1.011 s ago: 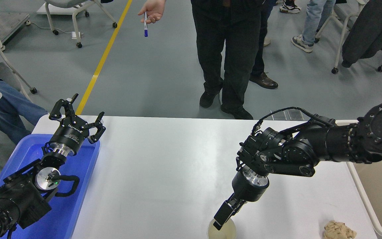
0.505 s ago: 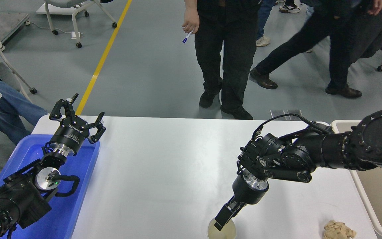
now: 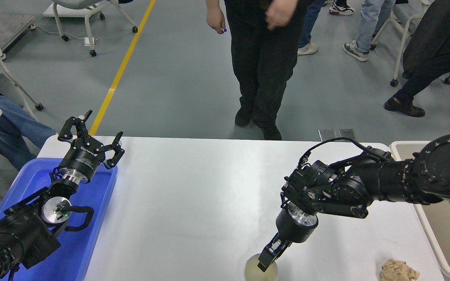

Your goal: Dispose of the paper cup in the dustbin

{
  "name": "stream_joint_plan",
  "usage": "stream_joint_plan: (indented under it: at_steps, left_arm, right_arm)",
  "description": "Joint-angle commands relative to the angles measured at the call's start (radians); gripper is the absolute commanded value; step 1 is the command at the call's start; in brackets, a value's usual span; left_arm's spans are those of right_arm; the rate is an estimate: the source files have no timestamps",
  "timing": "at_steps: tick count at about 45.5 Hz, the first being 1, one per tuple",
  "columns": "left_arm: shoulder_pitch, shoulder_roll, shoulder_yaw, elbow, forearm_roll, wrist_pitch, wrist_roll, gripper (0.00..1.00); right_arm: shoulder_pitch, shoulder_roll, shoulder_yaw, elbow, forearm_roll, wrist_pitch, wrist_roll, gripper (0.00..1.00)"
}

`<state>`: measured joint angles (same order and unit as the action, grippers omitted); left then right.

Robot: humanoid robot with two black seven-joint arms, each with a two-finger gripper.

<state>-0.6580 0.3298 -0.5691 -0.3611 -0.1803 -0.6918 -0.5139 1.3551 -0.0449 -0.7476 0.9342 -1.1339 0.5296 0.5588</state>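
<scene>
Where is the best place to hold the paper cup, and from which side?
Grip the paper cup at its rim wall, coming from above. It stands upright with its mouth open upward at the table's near edge, so one jaw can go inside and one outside. The right gripper is already over it.

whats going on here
The right gripper is reaching down at a paper cup standing at the near edge of the table, with a finger inside its rim; whether it has a grip yet cannot be told. The dustbin waits at the right end of the table, and a tan paper wad lies between them. The left gripper is parked open over a blue tray. People stand beyond the table.
</scene>
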Motion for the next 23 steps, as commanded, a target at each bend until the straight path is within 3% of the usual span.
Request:
stream_joint_plan:
  at_steps: [1, 4, 8, 23]
  left_arm:
    - [0.0, 0.0, 0.0, -0.001, 0.001, 0.0, 0.0, 1.0]
    - [0.0, 0.0, 0.0, 0.001, -0.001, 0.0, 0.0, 1.0]
    - [0.0, 0.0, 0.0, -0.001, -0.001, 0.0, 0.0, 1.0]
    - [0.0, 0.0, 0.0, 0.001, -0.001, 0.0, 0.0, 1.0]
  right_arm:
    - [-0.001, -0.012, 0.005, -0.002, -0.007, 0.0, 0.007, 0.37]
    - [0.002, -0.016, 0.002, -0.002, -0.009, 0.001, 0.02, 0.16]
    - [0.009, -0.016, -0.001, -0.002, -0.01, 0.001, 0.038, 0.01]
    - [0.016, -0.021, 0.001, -0.015, -0.01, 0.001, 0.047, 0.0]
